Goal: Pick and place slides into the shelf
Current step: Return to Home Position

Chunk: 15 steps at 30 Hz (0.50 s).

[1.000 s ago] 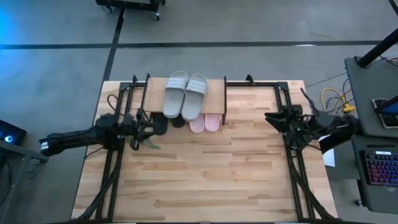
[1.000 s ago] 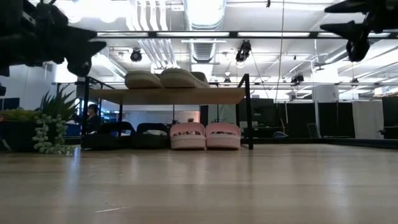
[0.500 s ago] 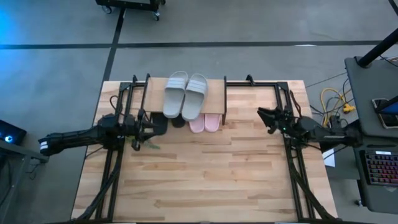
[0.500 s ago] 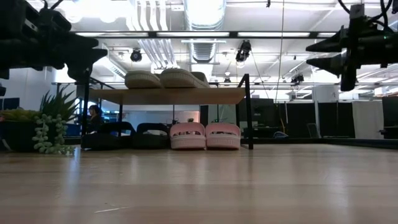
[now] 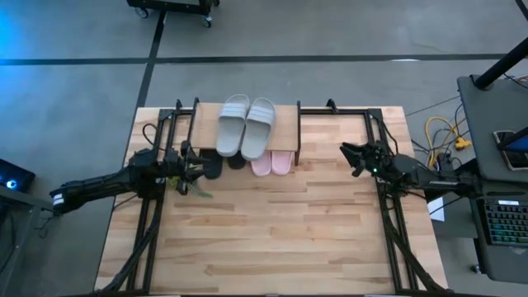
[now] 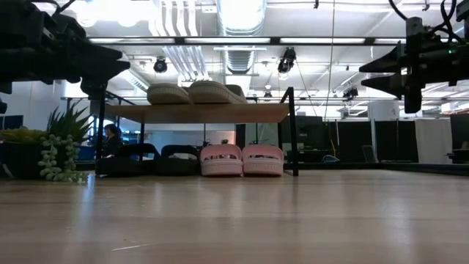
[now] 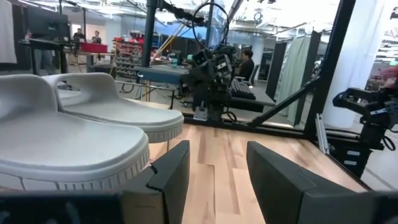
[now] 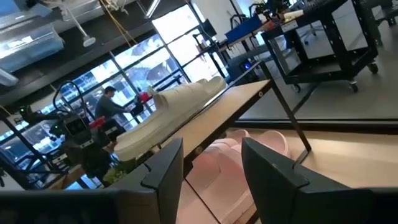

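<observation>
On the shelf (image 5: 204,124), two grey-green slides (image 5: 233,125); underneath, pink pair (image 5: 261,166), black pair (image 5: 213,167).

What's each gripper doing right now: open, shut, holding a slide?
Left gripper: open, holding nothing, near the left end of the shelf.
Right gripper: open, holding nothing, off to the shelf's right.

A green trailing plant (image 6: 57,150) sits on the wooden tabletop (image 5: 280,235), and a backlit keyboard (image 5: 505,223) lies on a side desk (image 5: 483,115).
</observation>
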Tool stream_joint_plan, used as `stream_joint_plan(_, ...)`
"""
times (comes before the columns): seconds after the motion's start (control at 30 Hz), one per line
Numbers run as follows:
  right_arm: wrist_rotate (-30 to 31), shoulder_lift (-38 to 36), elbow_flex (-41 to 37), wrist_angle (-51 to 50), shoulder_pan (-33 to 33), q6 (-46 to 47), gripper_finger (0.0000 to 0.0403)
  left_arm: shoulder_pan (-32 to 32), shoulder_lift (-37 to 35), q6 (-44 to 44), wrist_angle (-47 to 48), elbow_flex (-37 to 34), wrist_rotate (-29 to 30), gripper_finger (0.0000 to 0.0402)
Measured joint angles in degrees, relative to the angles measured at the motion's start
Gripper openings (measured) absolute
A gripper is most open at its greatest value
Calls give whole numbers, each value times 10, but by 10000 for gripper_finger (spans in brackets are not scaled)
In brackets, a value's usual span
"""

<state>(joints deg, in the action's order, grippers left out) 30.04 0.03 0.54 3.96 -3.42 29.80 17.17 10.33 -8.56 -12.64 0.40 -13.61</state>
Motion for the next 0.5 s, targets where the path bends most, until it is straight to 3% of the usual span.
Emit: stream_joint_plan(0.5,0,9,0,-3,13,0,149,-20,-64,0,6,0,8,145)
